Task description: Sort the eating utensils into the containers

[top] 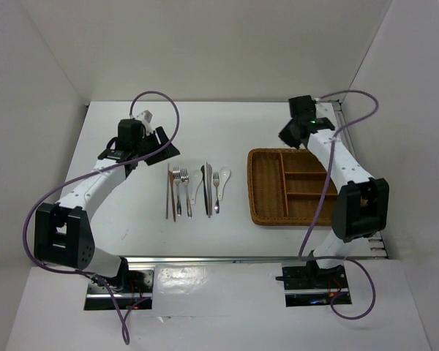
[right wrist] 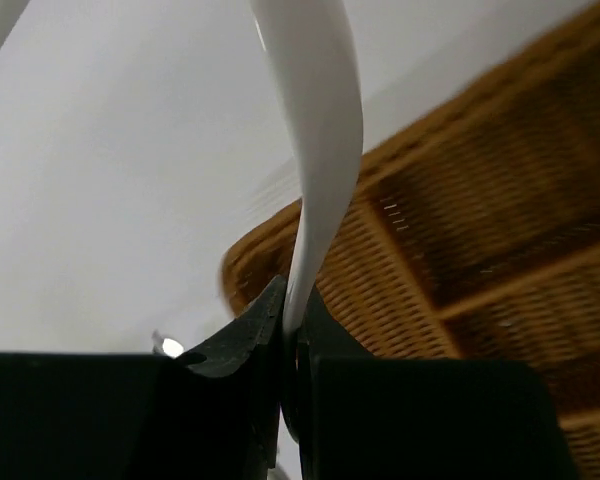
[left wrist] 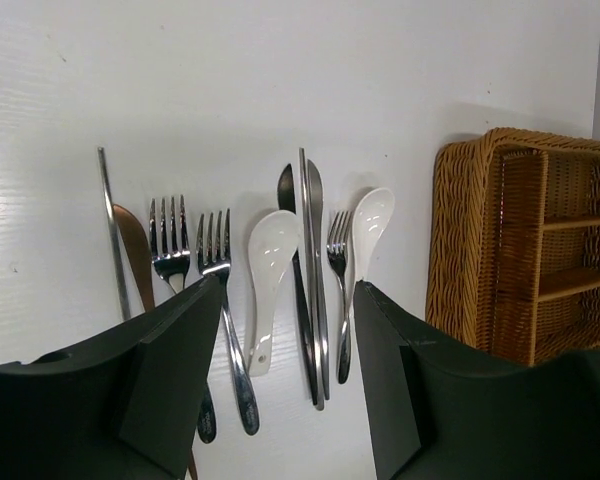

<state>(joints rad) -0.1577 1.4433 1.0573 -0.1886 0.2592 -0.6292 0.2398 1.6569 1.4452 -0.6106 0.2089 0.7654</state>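
A: What lies nearest the bases?

B: Bare flat white surface, open along its near edge. Beyond that, left of the rectangular brown woven wicker tray, the utensils lie side by side, handles toward the bases. The thin brown chopsticks are farthest from the tray, then come, intermixed, slim silver metal forks, a long silver metal knife and two glossy white soup spoons. A bare strip separates the row from the tray's left wall.

A: And the left tool?

B: Raised above that row, left of the tray, jaws spread wide with nothing between them.

A: The tray's other sides?

B: Its right wall sits near the surface's right edge. Behind its far rim, open surface runs to the plain white back wall.

A: The right tool?

B: Over the tray's far rim, jaws pinched tight on the handle of a curved white soup spoon, which rises from the grip and leaves the wrist view at the top.
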